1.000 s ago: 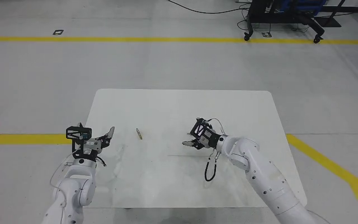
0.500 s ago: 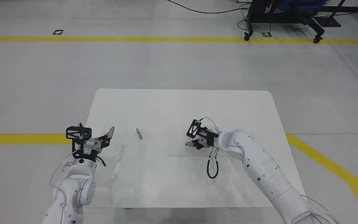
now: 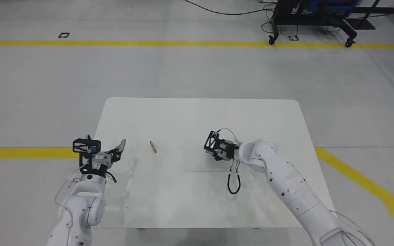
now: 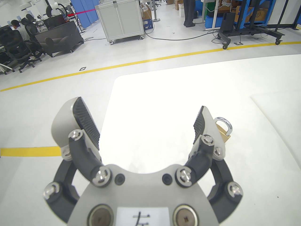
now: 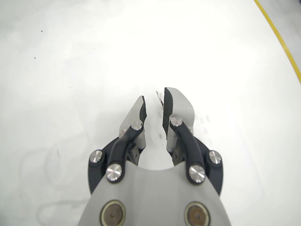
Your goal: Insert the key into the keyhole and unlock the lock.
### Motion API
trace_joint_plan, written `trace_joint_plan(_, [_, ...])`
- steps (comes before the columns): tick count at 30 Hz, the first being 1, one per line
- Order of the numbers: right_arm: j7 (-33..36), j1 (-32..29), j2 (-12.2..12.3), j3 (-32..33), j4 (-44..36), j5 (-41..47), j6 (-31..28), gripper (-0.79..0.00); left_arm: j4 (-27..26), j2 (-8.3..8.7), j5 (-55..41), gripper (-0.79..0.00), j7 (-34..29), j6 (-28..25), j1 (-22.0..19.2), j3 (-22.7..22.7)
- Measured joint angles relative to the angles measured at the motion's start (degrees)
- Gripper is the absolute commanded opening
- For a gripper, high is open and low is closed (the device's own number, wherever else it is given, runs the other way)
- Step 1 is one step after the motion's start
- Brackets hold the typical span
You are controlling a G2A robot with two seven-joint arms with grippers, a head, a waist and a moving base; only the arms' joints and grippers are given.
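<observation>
The lock, a small brass padlock, is lying on the white counter. In the left wrist view its silver shackle is showing as a loop above the brass body, which is partly hiding behind one finger of the left claw. The key, small and silvery, is lying on the counter well apart from the lock, on the lock's side toward the robot's right. It is sitting right against the ribbed inner pad of one finger of the right claw. That claw is standing narrowly open around the key, with a slim gap showing between the two pads and the other pad not touching the key. Whether the key is lying flat or tilting up, I cannot tell. In the top view the right claw is reaching down to the counter, its fingers aiming back toward the lock and covering the key. A black cable is looping from that arm's wrist, nearer the robot than the lock. On the lock's opposite side, near it, the left claw is hovering with its fingers spreading wide and empty, pointing away from the robot, with the lock outside its right finger. Beyond the lock, away from the robot, a yellow line is running across the grey floor, and farther off a black wheeled frame is standing.
</observation>
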Motion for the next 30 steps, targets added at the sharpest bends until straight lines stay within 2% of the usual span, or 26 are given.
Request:
trace_joint_plan(1, [0.10, 0.15, -0.05, -0.19, 0.14, -0.09, 0.04, -0.613, 0.00, 0.00, 0.00, 0.000, 0.00, 0.00, 0.00, 0.00])
trace_joint_plan(3, [-0.09, 0.42, -0.12, -0.46, 0.31, -0.23, 0.24, -0.711, 0.00, 0.00, 0.00, 0.000, 0.00, 0.00, 0.00, 0.00])
trace_joint_plan(4, [-0.26, 0.48, -0.13, -0.49, 0.32, -0.33, 0.38, -0.785, 0.00, 0.00, 0.00, 0.000, 0.00, 0.00, 0.00, 0.00])
trace_joint_plan(15, [-4.19, -1.14, 0.61, 0.97, -2.11, -1.97, -0.10, -0.785, 0.00, 0.00, 0.00, 0.000, 0.00, 0.00, 0.00, 0.00])
trace_joint_plan(25, [-15.08, -5.13, 2.11, 4.51, -4.41, -4.13, -2.85, -0.785, 0.00, 0.00, 0.00, 0.000, 0.00, 0.00, 0.00, 0.00])
trace_joint_plan(30, [-21.66, -6.68, 2.42, 7.17, -2.55, -2.18, 0.95, -0.785, 0.00, 0.00, 0.00, 0.000, 0.00, 0.00, 0.00, 0.00])
